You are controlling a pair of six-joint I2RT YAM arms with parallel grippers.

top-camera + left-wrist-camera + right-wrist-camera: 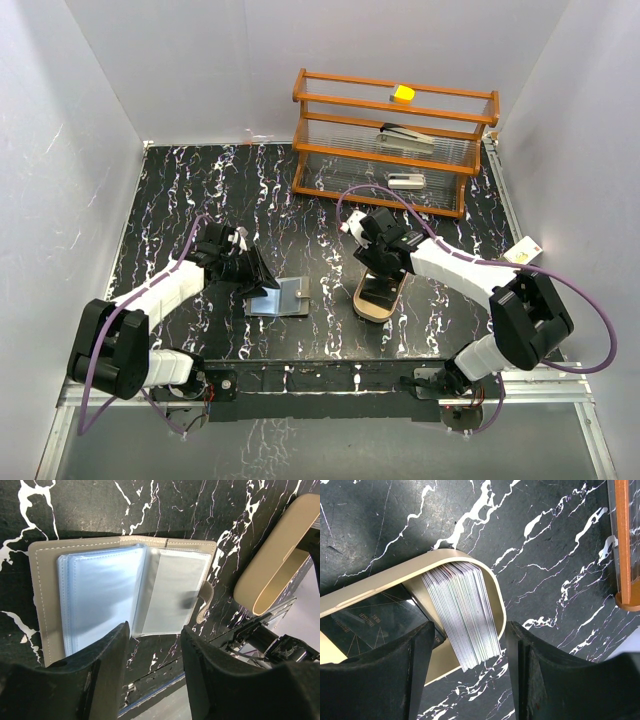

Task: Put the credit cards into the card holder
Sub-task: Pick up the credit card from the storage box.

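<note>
Top external: card holder (278, 297) lay open near the bench's near edge, sleeves looking empty | credit cards (462, 612) stacked in tray (496, 600) beside it | I saw left gripper (152, 640) and right gripper (470, 645) both spread, holding nothing | I judged no card loaded yet.

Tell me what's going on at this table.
Two robot arms are set up to move cards into a card holder. It lies open on the black marble table, clear sleeves showing, and the left tool hangs open over one edge of it. The right tool is open, its fingers on either side of a stack of credit cards leaning in a tan oval tray. Neither tool holds a card.
</note>
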